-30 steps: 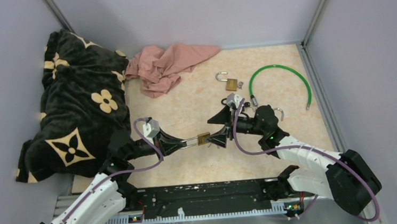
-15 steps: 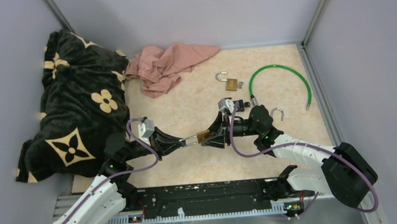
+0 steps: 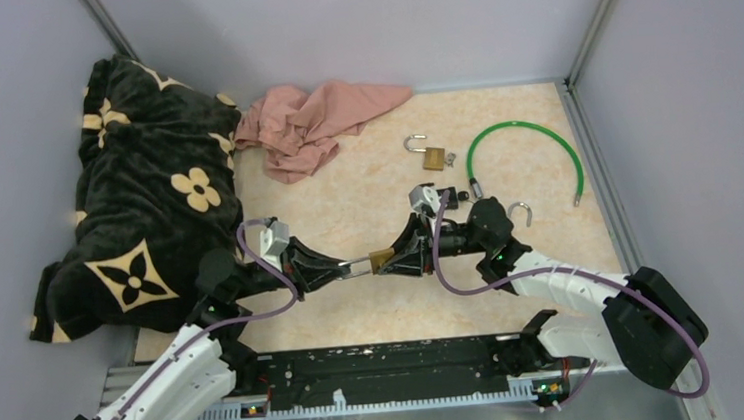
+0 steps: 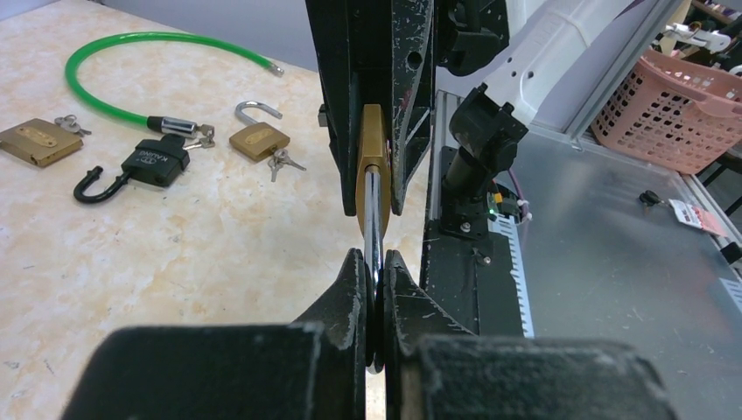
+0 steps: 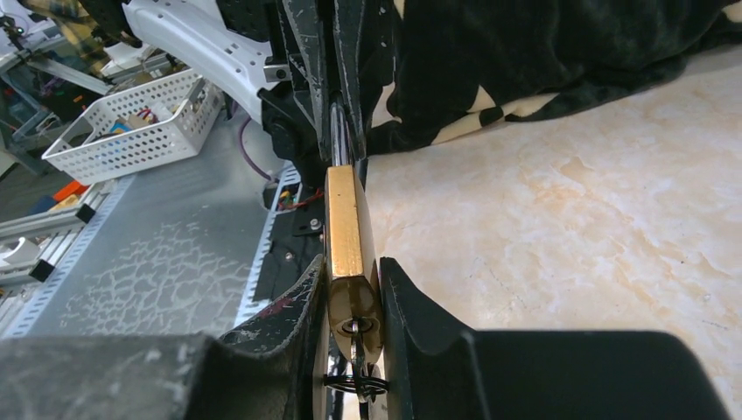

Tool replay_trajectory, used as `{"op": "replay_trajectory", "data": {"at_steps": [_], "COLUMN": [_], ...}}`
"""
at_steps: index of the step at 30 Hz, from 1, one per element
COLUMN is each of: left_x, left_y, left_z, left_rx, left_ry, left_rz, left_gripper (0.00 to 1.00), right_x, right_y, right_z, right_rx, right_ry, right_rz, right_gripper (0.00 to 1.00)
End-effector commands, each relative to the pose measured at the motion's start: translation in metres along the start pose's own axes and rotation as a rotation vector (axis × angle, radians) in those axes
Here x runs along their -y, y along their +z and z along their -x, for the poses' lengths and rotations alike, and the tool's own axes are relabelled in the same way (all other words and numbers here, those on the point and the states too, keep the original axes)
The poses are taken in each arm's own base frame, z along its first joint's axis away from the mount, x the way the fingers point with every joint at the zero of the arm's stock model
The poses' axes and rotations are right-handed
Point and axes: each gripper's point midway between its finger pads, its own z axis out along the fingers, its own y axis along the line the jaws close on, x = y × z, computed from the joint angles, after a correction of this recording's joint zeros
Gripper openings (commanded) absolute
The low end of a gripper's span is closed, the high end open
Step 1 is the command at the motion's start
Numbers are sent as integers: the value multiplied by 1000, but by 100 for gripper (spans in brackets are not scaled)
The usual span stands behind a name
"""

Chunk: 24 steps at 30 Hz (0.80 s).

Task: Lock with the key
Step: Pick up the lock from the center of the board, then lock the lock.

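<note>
Far left: dark flowered blanket [image 3: 137, 208] heaped on the tabletop [image 3: 347, 192]. Left of centre: left end effector [image 3: 352, 268] pressed together, pinching the steel shackle [image 4: 373, 219]. Centre frame, held between both arms: brass padlock [image 3: 382, 258], key [image 5: 357, 354] seated in its base. Just right: right end effector [image 3: 398, 260] clamped on the padlock's body. Upper right, on the tabletop: spare padlock [image 3: 433, 157], green cable [image 3: 519, 125].

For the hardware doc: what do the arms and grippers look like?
The left arm and right arm: white lower shells, black upper links, a purple cable looping along each. The left gripper and right gripper: black, tapered, scuffed with pale scratches.
</note>
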Motion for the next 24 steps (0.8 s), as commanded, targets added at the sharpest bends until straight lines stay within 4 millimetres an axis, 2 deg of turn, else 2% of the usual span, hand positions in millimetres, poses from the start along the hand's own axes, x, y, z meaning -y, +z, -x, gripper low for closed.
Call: {"op": "replay_trajectory", "data": {"at_steps": [1,4,9,18,24], "left_x": [21,26,22,14,15], "left_y": [11,14,22,40,49], "left_z": [29,31,26,33,27], "left_rx": [66,60,49,73,56], "left_ry": [49,50,35,51,-15], "left_rz": [-93,-119,-109,-62,-59], "left_gripper": [0,0,0,0,0], "right_x": [-16,-20,-27,-7,0], "right_y": [13,19,29,29,29], "right_z": [59,64,72,82,91], "right_rx": [146,150,165,208,220], "right_ry": [-199,-208,-215,-124,-97], "right_rz": [63,88,102,-47,-99], "right_gripper": [0,0,0,0,0]}}
